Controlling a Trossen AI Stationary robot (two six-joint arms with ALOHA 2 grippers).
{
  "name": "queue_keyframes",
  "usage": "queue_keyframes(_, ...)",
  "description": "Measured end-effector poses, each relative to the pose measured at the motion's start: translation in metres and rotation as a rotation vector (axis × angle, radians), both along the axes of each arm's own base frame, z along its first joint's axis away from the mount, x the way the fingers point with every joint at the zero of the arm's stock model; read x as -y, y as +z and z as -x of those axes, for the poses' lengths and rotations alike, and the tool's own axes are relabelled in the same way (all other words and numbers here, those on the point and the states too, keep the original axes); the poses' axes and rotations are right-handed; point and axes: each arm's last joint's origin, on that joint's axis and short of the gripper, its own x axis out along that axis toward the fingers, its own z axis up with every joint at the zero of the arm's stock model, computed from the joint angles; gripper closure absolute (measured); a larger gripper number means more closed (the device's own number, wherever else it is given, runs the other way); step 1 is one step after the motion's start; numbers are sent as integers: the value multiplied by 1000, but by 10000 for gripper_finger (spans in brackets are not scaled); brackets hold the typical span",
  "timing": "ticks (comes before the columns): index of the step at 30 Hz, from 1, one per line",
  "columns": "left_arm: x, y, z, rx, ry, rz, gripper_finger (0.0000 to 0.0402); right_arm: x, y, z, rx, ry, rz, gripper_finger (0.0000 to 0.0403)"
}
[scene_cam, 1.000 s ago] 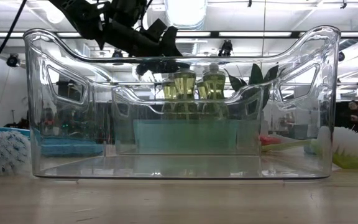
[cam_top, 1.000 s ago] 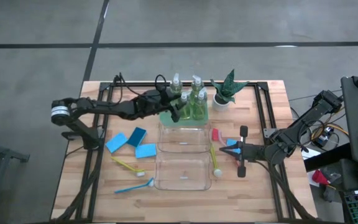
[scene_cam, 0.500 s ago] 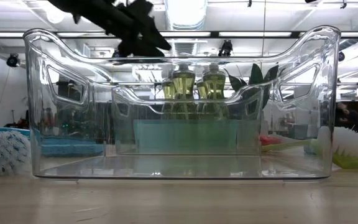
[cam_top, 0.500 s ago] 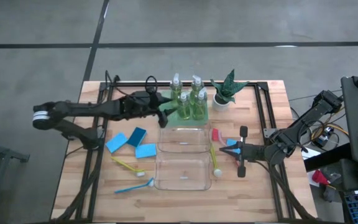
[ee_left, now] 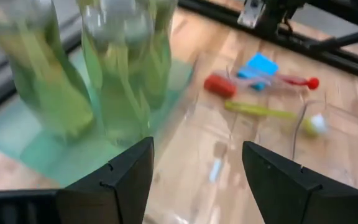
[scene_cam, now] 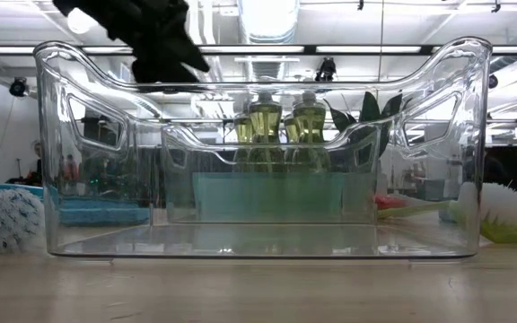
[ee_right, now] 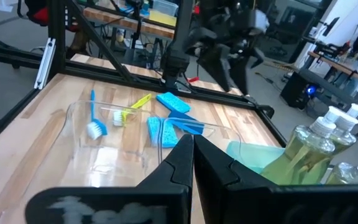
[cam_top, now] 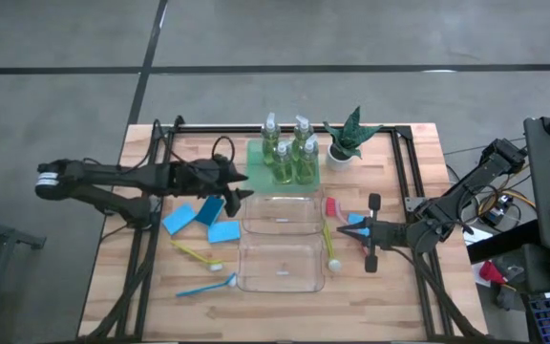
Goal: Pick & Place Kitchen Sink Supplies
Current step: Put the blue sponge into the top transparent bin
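Note:
Four clear pump bottles (cam_top: 291,151) of yellow-green liquid stand upright on a green tray (cam_top: 256,158) at the table's far side. Three blue sponges (cam_top: 210,208) lie flat left of the bins, and a fourth (cam_top: 356,220) lies by the right gripper. A yellow brush (cam_top: 197,253) and a blue brush (cam_top: 206,285) lie near left. A red brush (cam_top: 331,205) and a yellow-green brush (cam_top: 329,247) lie right of the bins. My left gripper (cam_top: 239,185) hangs open above the table between sponges and tray, touching nothing; the left wrist view shows its fingers wide apart. My right gripper (cam_top: 349,232) is shut beside the right-hand brushes.
Two clear plastic bins (cam_top: 280,215) (cam_top: 280,263) sit mid-table, one behind the other. A small potted plant (cam_top: 347,139) stands right of the bottles. A black frame (cam_top: 404,162) runs around the table's edges. Bare wood shows at the near right corner.
My left gripper has drawn back from the pump bottles, moving toward the table's left and a little toward its near edge, to a spot over the sponges. It has stayed open. The bottles stand where they were.

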Motion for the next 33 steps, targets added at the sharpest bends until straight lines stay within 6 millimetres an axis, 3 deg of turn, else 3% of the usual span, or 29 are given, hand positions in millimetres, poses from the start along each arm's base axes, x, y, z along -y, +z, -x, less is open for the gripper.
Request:
queue_keyframes(11, 12, -31, 18, -201, 92, 191, 156, 0, 2, -1, 9, 2, 29, 394)
queue_keyframes(20, 10, -51, 39, -397, 326, 248, 156, 0, 3, -1, 12, 6, 48, 394)
queue_keyframes(29, 11, -98, 51, -463, 447, 329, 156, 0, 3, -1, 16, 7, 45, 394)
queue_keyframes(33, 13, -116, 51, -431, 408, 360, 156, 0, 3, -1, 20, 7, 45, 394)
